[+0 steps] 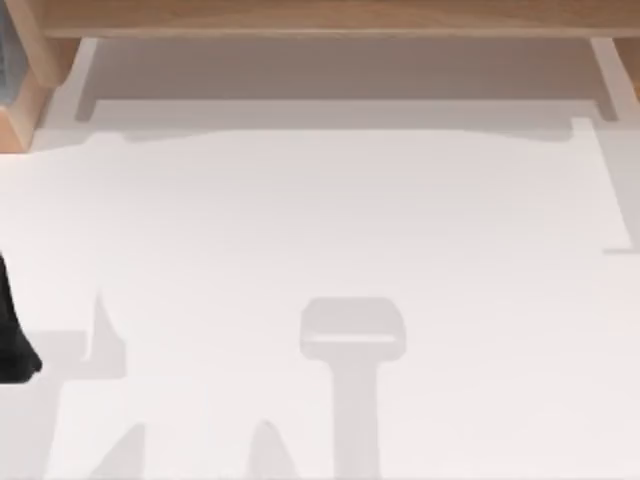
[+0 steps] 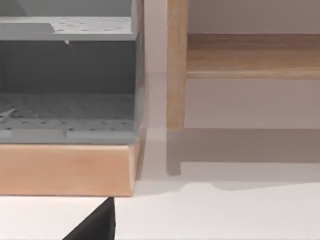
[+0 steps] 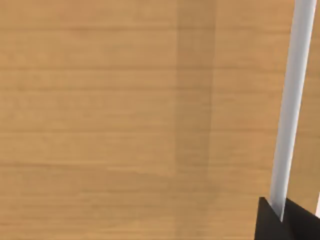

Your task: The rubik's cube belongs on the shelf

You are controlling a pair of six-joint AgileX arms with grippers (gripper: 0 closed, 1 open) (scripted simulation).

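Right claw (image 3: 287,222), grip state indiscernible, hovers out past the table, over the wooden floor.

Left arm (image 1: 12,335): sitting low at the table's left edge in the top view, showing as a dark shape.
Left gripper (image 2: 95,225): showing as one dark fingertip in the left wrist view.
Right gripper (image 3: 287,220): showing as a dark corner in the right wrist view, hanging over wood grain.
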